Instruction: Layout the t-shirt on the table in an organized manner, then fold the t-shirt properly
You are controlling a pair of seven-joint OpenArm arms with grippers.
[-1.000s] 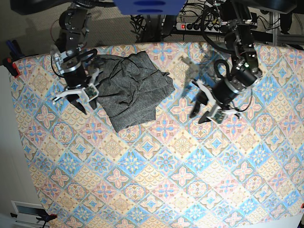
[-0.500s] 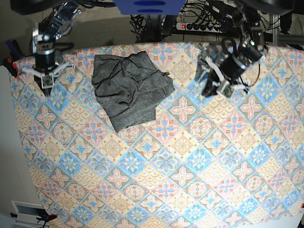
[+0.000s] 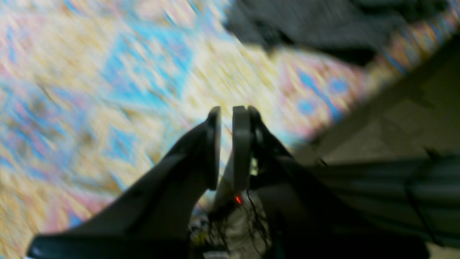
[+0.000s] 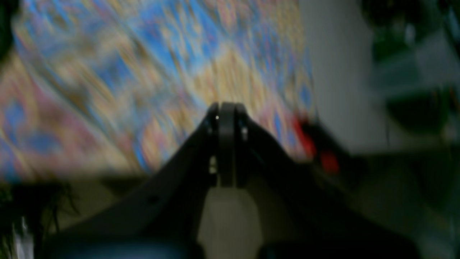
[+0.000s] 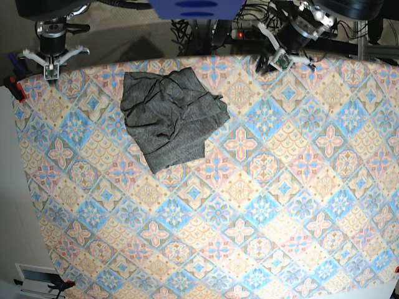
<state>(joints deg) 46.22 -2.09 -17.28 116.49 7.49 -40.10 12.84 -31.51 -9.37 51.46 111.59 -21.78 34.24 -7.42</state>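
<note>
The dark grey t-shirt (image 5: 171, 118) lies crumpled in a rough heap on the far left part of the tile-print table (image 5: 237, 205). It also shows as a blurred dark patch, the t-shirt (image 3: 305, 21), at the top of the left wrist view. My left gripper (image 5: 269, 62) hovers at the table's far edge, right of the shirt and apart from it. Its fingers (image 3: 242, 144) stand almost together with nothing between them. My right gripper (image 5: 49, 73) sits at the far left corner, well clear of the shirt. In its own view the right gripper (image 4: 224, 106) is shut and empty.
A red clamp (image 5: 15, 87) grips the table's far left edge and shows blurred as the red clamp (image 4: 316, 147) near my right gripper. Cables and a power strip (image 5: 249, 34) lie behind the table. A white wall panel (image 5: 12, 205) runs along the left side.
Both arms have pulled back from beside the shirt to the table's far edge, and both grippers have gone from open to shut. The shirt has not moved.
</note>
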